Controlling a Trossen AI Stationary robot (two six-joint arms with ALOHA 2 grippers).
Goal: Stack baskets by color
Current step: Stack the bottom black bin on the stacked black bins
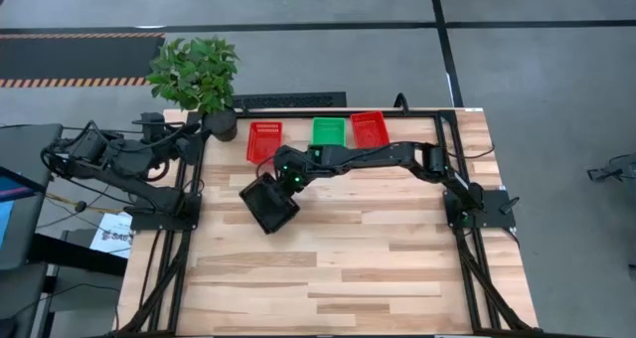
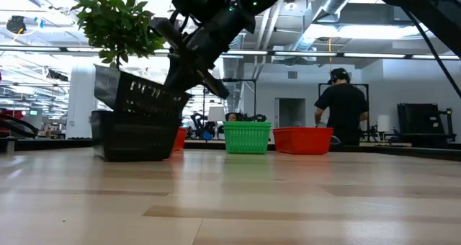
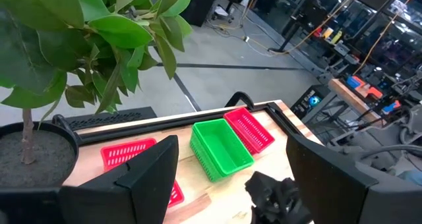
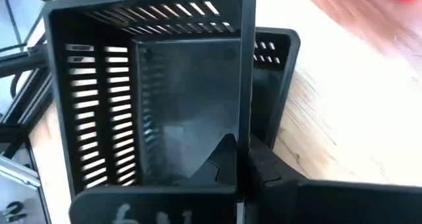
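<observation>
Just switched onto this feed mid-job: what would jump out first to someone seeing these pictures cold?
The right claw, shut on the wall of a black basket, holds it tilted over another black basket left of the table's middle. Along the far edge sit a red basket, a green basket and a second red one. The left claw waits by the potted plant.

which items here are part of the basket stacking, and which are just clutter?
Job:
- black basket, tilted, in the right gripper
- black basket beneath it
- red basket
- green basket
- red basket

Clutter:
- potted plant
- person in the room behind
</observation>
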